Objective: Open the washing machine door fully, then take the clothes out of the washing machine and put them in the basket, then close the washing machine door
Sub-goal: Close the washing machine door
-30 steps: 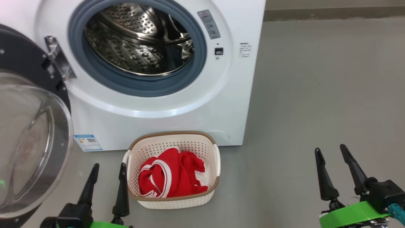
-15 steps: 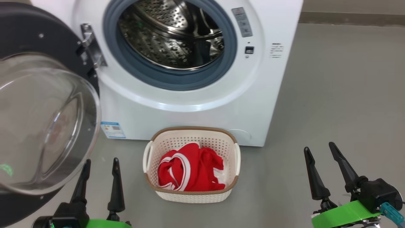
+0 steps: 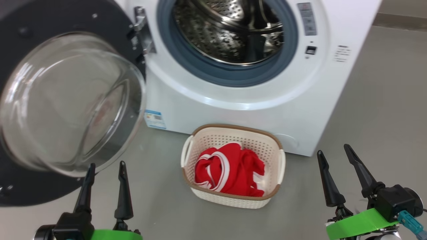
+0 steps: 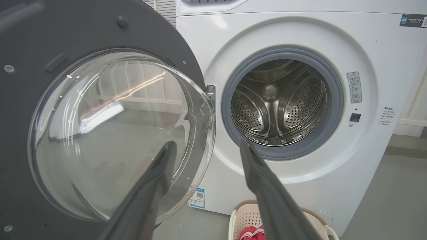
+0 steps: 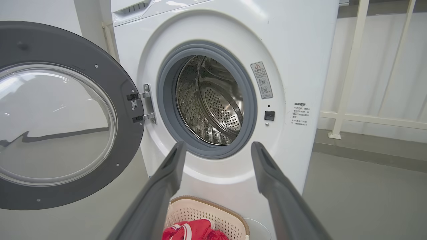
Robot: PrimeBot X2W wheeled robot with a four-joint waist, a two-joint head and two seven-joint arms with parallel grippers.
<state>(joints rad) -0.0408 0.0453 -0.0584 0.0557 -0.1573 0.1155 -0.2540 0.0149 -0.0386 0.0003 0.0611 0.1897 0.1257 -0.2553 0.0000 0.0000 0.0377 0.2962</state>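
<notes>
The white washing machine [image 3: 247, 110] stands ahead, its steel drum [image 3: 230, 30] showing no clothes inside. Its round black door [image 3: 60, 100] with the clear glass bowl hangs wide open on the left, also in the left wrist view [image 4: 110, 133] and right wrist view [image 5: 56, 123]. On the floor before the washer sits the cream basket [image 3: 233, 198] holding the red clothes [image 3: 230, 171], one with white trim. My left gripper [image 3: 106, 165] is open, just below the door's glass. My right gripper [image 3: 333, 150] is open over the floor, right of the basket.
Grey floor [image 3: 383, 100] stretches to the right of the washer. A white railing [image 5: 350, 73] and pale wall stand behind it on the right. A blue label [image 3: 154, 119] is on the washer's lower left front.
The head view has swung left, so the washer, door and basket sit further right in the picture. Both grippers stay open and have moved along with the turn.
</notes>
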